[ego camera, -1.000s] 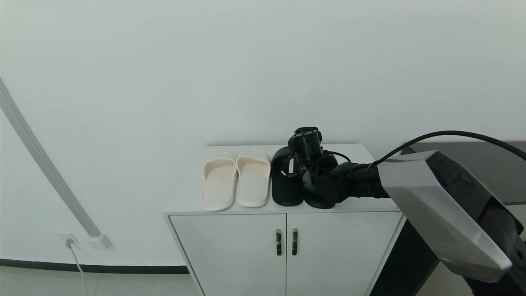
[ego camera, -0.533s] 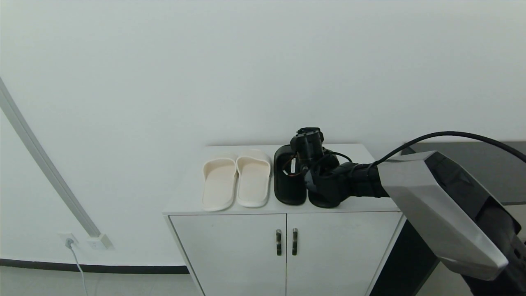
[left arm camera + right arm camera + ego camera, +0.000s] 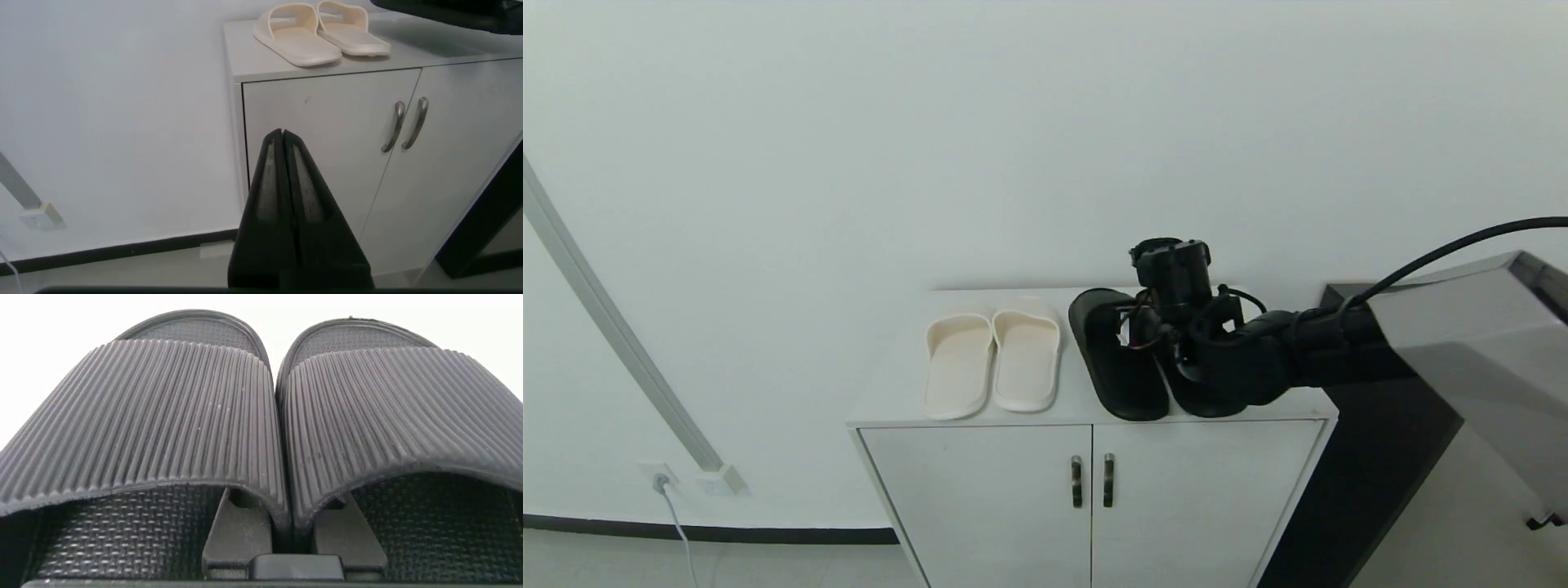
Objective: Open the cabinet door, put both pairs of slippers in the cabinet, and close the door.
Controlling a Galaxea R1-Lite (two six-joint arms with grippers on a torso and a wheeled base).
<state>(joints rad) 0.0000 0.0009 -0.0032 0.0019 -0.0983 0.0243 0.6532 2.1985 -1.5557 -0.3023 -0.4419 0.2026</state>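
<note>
The right gripper [image 3: 1142, 333] is clamped on the black slippers [image 3: 1123, 380] where their straps meet, the pair lying lengthwise straight ahead of it on the cabinet [image 3: 890, 396], while the clenched left gripper [image 3: 283, 140], lower down, faces the shut doors [image 3: 980, 506], nearer their handles [image 3: 1076, 480]

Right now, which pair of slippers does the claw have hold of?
The black pair: the right claw reaches under its straps; the cream pair lies apart, untouched.

There are two cream slippers [image 3: 958, 363], two black slippers [image 3: 1119, 367], one white cabinet [image 3: 980, 506] with two doors [image 3: 1192, 498] and two metal handles [image 3: 1076, 482], one wall socket [image 3: 656, 475] and one cable [image 3: 680, 531].
</note>
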